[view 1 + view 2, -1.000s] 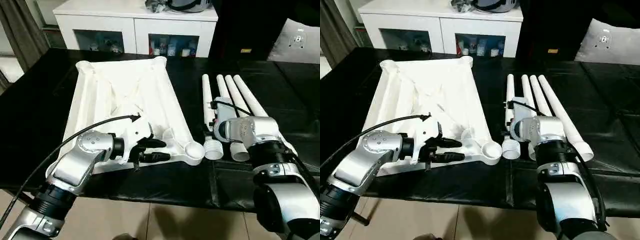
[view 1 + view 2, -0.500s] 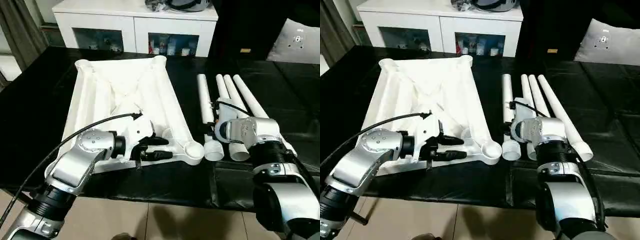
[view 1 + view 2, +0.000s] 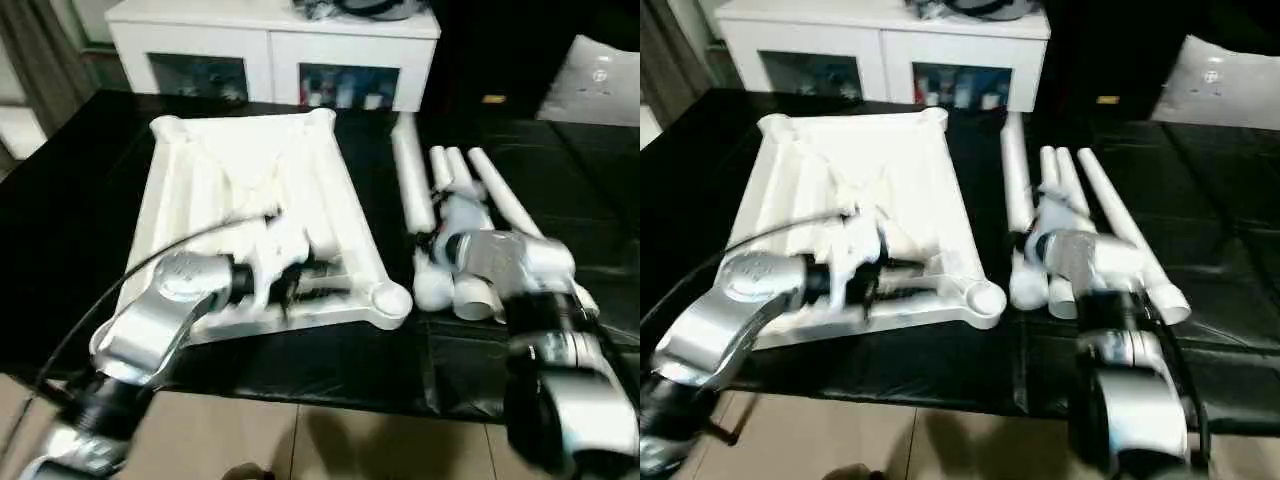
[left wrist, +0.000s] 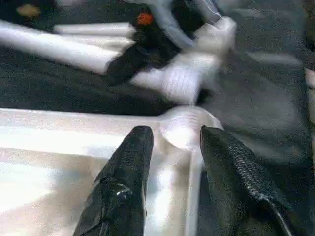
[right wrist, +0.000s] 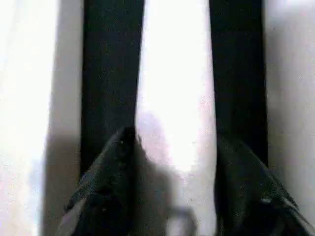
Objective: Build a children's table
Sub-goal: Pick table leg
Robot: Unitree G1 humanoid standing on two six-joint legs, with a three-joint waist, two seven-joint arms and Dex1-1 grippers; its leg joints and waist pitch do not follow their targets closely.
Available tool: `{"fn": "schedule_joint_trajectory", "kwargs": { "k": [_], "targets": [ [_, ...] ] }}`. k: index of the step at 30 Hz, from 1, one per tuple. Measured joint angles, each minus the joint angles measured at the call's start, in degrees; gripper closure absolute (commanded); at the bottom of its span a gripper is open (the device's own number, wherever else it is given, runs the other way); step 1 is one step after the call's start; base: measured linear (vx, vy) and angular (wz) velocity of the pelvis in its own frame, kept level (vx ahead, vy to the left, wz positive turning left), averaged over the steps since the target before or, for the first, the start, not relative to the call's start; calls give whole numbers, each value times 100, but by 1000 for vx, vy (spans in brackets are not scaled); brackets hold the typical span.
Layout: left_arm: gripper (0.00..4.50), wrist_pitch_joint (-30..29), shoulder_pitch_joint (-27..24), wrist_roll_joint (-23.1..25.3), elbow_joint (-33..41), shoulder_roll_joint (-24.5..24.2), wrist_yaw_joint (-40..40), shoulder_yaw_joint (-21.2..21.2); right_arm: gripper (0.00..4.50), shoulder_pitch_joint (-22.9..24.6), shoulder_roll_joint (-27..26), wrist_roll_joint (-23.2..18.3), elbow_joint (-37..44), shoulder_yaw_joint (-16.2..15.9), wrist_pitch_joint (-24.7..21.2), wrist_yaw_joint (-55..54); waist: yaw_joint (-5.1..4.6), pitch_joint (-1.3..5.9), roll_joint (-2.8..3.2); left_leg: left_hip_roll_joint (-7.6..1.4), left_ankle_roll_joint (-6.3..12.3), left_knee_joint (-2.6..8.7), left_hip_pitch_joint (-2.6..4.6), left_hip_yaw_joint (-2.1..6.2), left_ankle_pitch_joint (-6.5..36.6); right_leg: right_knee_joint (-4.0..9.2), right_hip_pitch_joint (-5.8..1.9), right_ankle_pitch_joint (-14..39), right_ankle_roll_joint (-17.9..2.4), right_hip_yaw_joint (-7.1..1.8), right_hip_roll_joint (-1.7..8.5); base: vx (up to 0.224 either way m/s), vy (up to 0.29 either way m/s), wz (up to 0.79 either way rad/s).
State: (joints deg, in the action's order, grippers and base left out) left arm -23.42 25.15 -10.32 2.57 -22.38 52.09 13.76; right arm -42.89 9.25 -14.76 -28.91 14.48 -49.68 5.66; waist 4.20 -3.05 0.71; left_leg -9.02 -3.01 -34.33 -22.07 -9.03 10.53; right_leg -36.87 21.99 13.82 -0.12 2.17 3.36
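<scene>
Gripping one white tapered leg (image 5: 174,98) with my right gripper (image 5: 172,162), fingers closed on either side, I am noting its long axis pointing away from me, threaded end nearest the corner socket (image 3: 388,298), where my open left gripper (image 4: 172,147) is hovering over the upturned tabletop (image 3: 240,170).

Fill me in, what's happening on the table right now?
The white table top lies ribbed side up on the black worktable, no legs fitted yet. The left gripper sits open over the top's near edge, beside the near right corner socket. The right gripper grips the leftmost leg, its fingers on either side of the tube. The other three legs lie alongside it.
</scene>
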Motion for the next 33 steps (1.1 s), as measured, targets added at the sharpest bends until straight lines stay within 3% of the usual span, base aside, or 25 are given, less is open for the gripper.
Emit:
{"fn": "schedule_joint_trajectory", "kwargs": {
  "k": [4,5,9,10,14,17,21,24,29,33],
  "targets": [
    [267,1,409,-31,-250,608,-962,-521,264,55,-13,-528,859,377,153,368,74,-1,2,-1,3,-4,4,0,-1,-4,-2,-2,0,0,0,0,0,0],
    [239,-18,457,-80,-253,653,-1074,-590,264,54,-10,-586,976,415,181,424,75,-1,2,-2,4,-4,6,0,-2,-5,-3,-2,0,0,0,0,0,0],
    [219,-547,764,-952,-413,1589,-1824,-1447,264,761,79,-1115,1820,469,449,1449,143,-2,5,-3,17,-15,-5,1,1,-1,-4,-2,-1,4,2,0,0,0],
    [194,-665,897,-1187,-432,1789,-2008,-1614,264,964,55,-1258,1965,435,516,1691,149,-3,5,-3,25,-19,-8,1,-1,-2,-4,-2,-1,4,2,0,0,0],
    [162,-1137,1255,-2220,-569,2362,-2508,-2305,264,1353,13,-1802,2305,522,527,2370,156,-3,6,-3,29,-23,-4,1,-4,-6,-4,-6,-8,3,2,0,0,0],
    [146,-1393,1447,-2768,-666,2538,-2744,-2637,264,1443,39,-2014,2496,543,527,2698,152,-4,7,-6,38,-23,-2,1,-11,-10,-4,-7,-10,6,1,0,0,0],
    [122,-1654,1644,-3049,-850,2669,-2995,-2978,264,1716,54,-2366,2771,469,508,3221,177,-5,6,-6,50,-23,-7,1,-18,-5,-5,-7,-10,7,1,0,0,0],
    [105,-1879,1650,-3311,-863,2744,-3108,-3096,264,1855,72,-2517,2888,317,494,3484,202,-7,12,-7,52,-23,-11,2,-17,1,-5,-7,-10,8,1,0,0,0],
    [89,-2319,1772,-4194,-805,2928,-3270,-3266,264,1946,73,-2741,3034,232,407,3710,257,-8,12,-7,52,-23,-14,4,-16,4,-5,-8,-11,14,2,0,0,0],
    [89,-2473,1803,-4332,-712,2954,-3314,-3316,264,2069,135,-2831,3114,99,362,3906,256,-8,11,-7,52,-23,-14,5,-17,7,-6,-8,-10,13,2,0,0,0]
  ]
}}
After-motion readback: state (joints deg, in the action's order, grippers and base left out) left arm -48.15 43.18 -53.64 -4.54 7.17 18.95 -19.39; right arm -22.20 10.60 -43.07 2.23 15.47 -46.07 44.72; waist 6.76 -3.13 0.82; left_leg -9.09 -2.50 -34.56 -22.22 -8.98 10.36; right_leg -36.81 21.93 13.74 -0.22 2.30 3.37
